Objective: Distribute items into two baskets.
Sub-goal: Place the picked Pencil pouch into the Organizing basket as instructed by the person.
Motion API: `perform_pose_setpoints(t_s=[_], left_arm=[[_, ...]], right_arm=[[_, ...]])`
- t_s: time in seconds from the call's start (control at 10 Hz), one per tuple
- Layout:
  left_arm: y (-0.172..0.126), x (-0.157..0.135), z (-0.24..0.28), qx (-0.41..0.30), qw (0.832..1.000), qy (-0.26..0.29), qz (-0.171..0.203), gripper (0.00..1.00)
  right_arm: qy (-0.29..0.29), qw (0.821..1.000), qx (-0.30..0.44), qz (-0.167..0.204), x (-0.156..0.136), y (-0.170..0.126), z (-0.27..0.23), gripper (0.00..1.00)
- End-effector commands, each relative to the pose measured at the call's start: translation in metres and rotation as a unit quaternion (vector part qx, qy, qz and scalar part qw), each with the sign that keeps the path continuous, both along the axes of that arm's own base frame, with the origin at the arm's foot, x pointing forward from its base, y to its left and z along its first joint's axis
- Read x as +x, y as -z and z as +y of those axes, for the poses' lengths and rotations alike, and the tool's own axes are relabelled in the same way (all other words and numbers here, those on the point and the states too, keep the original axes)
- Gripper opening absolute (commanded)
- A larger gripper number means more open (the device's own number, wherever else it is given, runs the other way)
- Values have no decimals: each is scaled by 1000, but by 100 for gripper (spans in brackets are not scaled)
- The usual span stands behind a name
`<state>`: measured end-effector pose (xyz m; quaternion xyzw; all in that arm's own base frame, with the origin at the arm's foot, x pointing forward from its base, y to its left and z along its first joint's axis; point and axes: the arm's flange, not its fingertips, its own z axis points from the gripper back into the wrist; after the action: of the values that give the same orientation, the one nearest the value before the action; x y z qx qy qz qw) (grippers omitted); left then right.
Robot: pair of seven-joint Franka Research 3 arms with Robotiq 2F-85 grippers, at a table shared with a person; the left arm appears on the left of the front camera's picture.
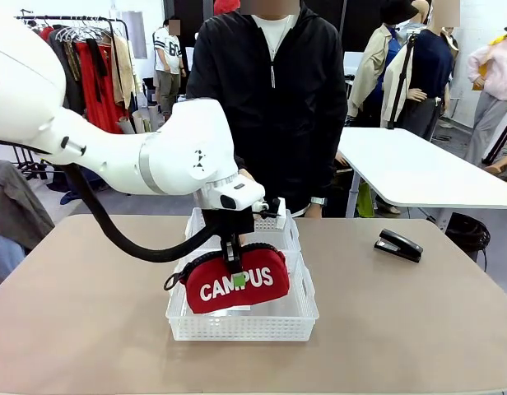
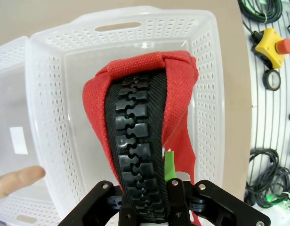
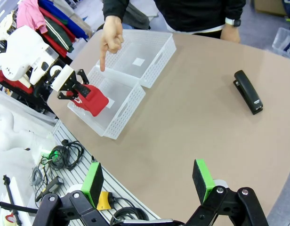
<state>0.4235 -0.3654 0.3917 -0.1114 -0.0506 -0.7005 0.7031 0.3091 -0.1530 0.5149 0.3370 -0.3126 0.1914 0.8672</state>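
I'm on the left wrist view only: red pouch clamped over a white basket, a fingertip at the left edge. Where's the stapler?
Observer: The stapler lies on the table, off to the robot's right of the baskets, with nothing touching it.
Operator: What's that finger doing?
Observer: The person's hand points its index finger down at where the near basket meets the far basket.
Operator: And the other arm?
Observer: The right gripper is open and holds nothing, above the robot-side edge of the table.
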Motion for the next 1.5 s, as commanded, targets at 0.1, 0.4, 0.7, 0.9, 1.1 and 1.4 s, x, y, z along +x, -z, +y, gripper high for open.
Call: perform_pose_setpoints(t_s=[0.1, 0.4, 0.7, 0.9, 1.1, 1.4], left_arm=[[21, 5, -3, -3, 1000, 16, 3, 0], [38, 13, -10, 11, 999, 24, 26, 0], [52, 15, -15, 23, 998, 24, 49, 0], [51, 14, -15, 21, 998, 27, 51, 20], [51, 15, -14, 23, 998, 25, 58, 60], [31, 18, -5, 19, 998, -2, 53, 100]], right_arm=[[-2, 1000, 6, -9, 1, -2, 0, 100], [-2, 1000, 6, -9, 1, -2, 0, 100], [-2, 1000, 6, -9, 1, -2, 0, 100], [-2, 1000, 6, -9, 1, -2, 0, 100], [-2, 1000, 6, -9, 1, -2, 0, 100], [-2, 1000, 6, -9, 1, -2, 0, 100]])
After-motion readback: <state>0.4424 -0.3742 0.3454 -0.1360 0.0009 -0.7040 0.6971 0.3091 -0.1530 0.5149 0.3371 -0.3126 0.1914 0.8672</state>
